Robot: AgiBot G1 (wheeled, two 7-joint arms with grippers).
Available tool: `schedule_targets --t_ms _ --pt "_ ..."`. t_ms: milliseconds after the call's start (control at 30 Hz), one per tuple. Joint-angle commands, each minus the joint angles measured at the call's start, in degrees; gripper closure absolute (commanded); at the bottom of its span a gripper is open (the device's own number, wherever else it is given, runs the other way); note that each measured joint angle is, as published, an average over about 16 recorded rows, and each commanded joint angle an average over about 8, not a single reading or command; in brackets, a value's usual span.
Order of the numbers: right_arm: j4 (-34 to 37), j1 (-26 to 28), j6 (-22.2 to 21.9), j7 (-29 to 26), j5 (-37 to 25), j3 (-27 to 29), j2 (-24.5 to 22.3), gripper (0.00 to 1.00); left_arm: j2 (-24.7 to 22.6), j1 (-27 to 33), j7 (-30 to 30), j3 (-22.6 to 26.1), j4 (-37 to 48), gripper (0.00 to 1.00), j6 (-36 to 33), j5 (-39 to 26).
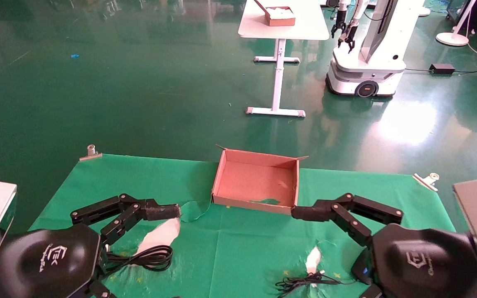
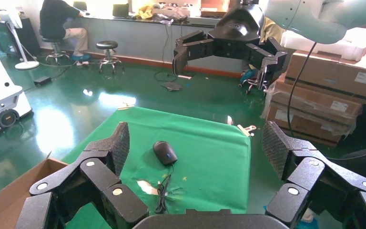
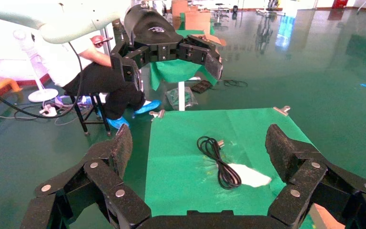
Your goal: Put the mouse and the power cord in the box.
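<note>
The brown cardboard box stands open at the far middle of the green cloth, with nothing inside it. The power cord lies coiled near the front left, also clear in the right wrist view. The black mouse rests on the cloth with its thin wire bundled beside it; in the head view the wire and part of the mouse show, beside my right wrist. My left gripper hovers open left of the box. My right gripper hovers open by the box's near right corner. Neither holds anything.
Metal clips pin the cloth's far corners. White patches show through tears in the cloth. Far off stand a white table and another robot. A seated person is beyond the table's left end.
</note>
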State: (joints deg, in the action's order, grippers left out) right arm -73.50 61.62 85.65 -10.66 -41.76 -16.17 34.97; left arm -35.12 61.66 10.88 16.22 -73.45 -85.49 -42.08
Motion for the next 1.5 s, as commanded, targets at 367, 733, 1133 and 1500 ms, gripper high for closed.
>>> schedule_targets --t_ms 367,733,1133,1500 --pt "0.0 0.0 0.0 0.0 0.0 0.0 0.0 0.0 0.0 0.0 0.0 0.0 0.0 0.0 0.0 0.0" --pt "0.0 0.0 0.0 0.0 0.0 0.0 0.0 0.0 0.0 0.0 0.0 0.0 0.0 0.0 0.0 0.0" --pt "0.02 -0.65 -0.41 0.0 -2.61 -0.99 -0.64 0.0 0.36 -0.11 0.23 0.77 -0.35 0.0 -0.05 -1.73" --pt "-2.14 2.59 -8.27 -2.03 -29.94 -9.73 -0.09 0.0 -1.39 9.66 7.39 12.64 -2.69 0.0 4.25 -35.51"
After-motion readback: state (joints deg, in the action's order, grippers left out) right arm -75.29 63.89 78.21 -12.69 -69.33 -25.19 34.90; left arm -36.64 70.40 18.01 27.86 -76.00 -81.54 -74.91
